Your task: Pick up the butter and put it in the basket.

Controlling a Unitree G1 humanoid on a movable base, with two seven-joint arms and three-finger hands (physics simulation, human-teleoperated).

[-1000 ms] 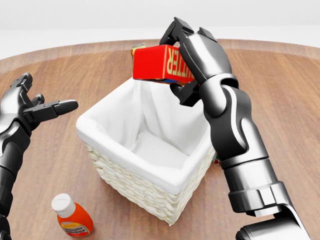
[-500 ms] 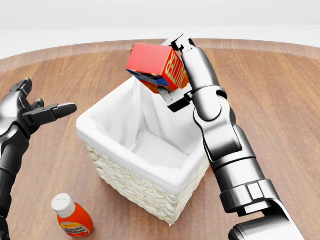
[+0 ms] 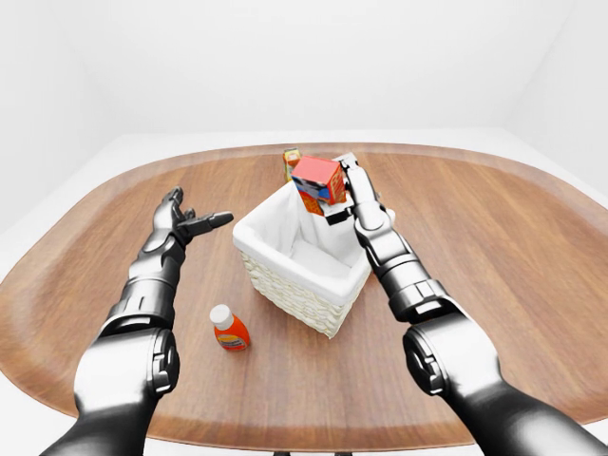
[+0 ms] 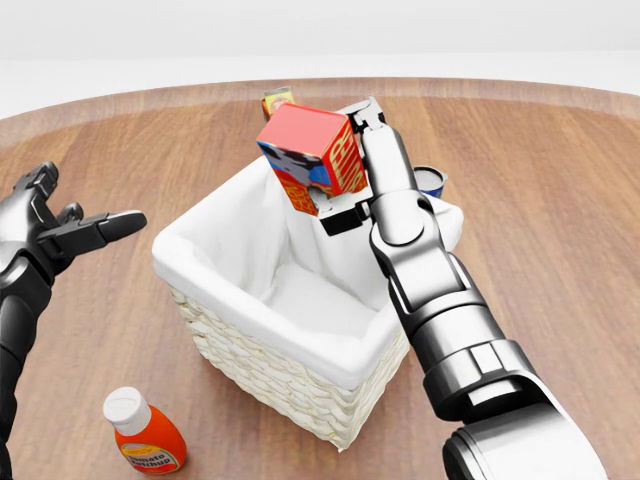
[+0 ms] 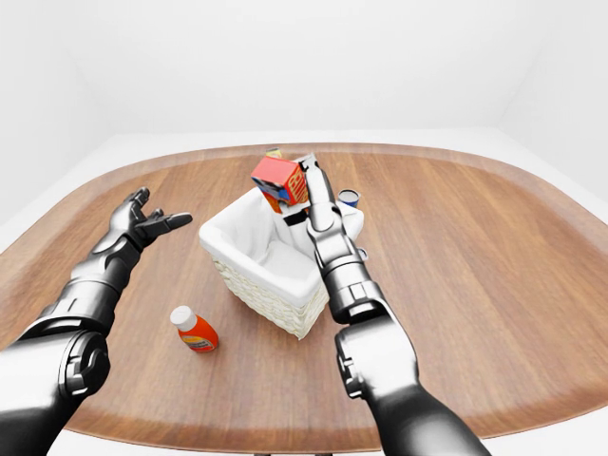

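Flanking basket [image 4: 262,372]: ketchup bottle [image 4: 145,436] lower-left | can [image 4: 431,180], carton [image 4: 276,101] above

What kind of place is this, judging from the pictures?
Probably a bare simulated test room, not a real home: one oval wooden table stands between blank white walls, with only a lined basket, a butter box, a bottle, a carton and a can as props.

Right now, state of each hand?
Left hand: open, empty, beside the basket.
Right hand: shut on the butter, tilted above the basket.
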